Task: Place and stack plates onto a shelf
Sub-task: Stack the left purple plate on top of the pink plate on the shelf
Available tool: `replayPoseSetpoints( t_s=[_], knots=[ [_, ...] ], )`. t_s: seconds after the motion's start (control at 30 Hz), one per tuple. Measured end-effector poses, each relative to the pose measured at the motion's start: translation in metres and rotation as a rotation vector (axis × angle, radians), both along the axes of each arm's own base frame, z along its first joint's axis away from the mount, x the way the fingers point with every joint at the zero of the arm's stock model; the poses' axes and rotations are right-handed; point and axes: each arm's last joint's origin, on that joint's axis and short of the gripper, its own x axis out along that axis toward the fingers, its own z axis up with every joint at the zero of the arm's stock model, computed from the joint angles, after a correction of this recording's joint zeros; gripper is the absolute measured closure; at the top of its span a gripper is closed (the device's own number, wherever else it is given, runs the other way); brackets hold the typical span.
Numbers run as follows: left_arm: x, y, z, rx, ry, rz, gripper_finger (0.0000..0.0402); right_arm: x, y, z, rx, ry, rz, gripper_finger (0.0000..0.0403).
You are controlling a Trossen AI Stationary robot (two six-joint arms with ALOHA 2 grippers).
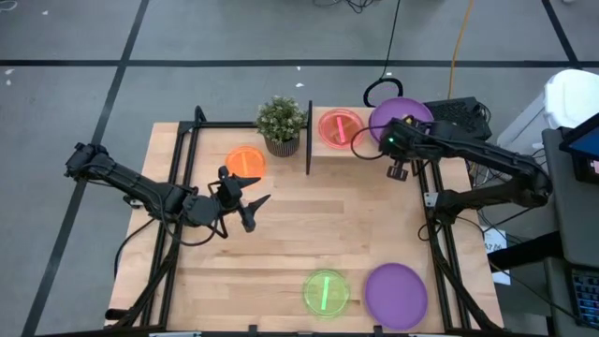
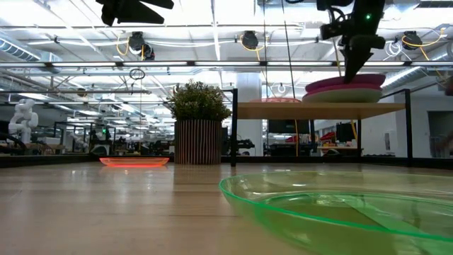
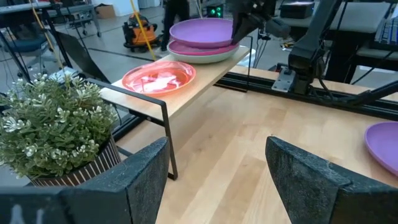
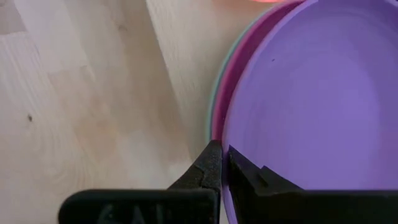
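Observation:
On the shelf [image 1: 323,150] at the far side, a purple plate [image 1: 402,114] lies on top of a magenta and a teal plate. A pink-red plate [image 1: 339,127] lies beside the stack. My right gripper [image 4: 224,155] is shut on the purple plate's near rim and points down at it in the low view [image 2: 352,65]. My left gripper [image 1: 248,195] hangs open above the table's left middle with nothing between its fingers. On the tabletop rest an orange plate [image 1: 245,161], a lime green plate [image 1: 326,291] and a second purple plate [image 1: 395,294]. My right gripper pinches the top purple plate's rim [image 4: 227,127] between its two fingers, one finger over the inside and one outside. It slants down at the rim from the table's right side. The plate lies about level on the magenta plate's rim [image 4: 217,106].
A potted plant [image 1: 281,124] stands just left of the shelf's black upright edge [image 1: 309,136]. The lime green plate [image 2: 340,212] and the purple plate lie close to the near edge. Bare wood lies across the table's middle.

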Motion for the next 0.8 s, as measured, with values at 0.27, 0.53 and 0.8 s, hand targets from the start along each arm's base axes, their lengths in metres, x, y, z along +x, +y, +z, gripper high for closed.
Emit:
replayPoseSetpoints(
  t_s=[0.27, 0.53, 0.8],
  knots=[
    [0.0, 0.0, 0.0, 0.0, 0.0, 0.0, 0.0131, -0.008, 0.004, 0.009, -0.031, -0.069, 0.005, 0.0403],
    [0.0, 0.0, 0.0, 0.0, 0.0, 0.0, 0.0131, -0.005, 0.002, 0.005, -0.043, -0.089, 0.019, 0.0402],
    [0.0, 0.0, 0.0, 0.0, 0.0, 0.0, 0.0131, -0.005, 0.001, -0.005, -0.068, -0.048, 0.015, 0.037]
  ],
)
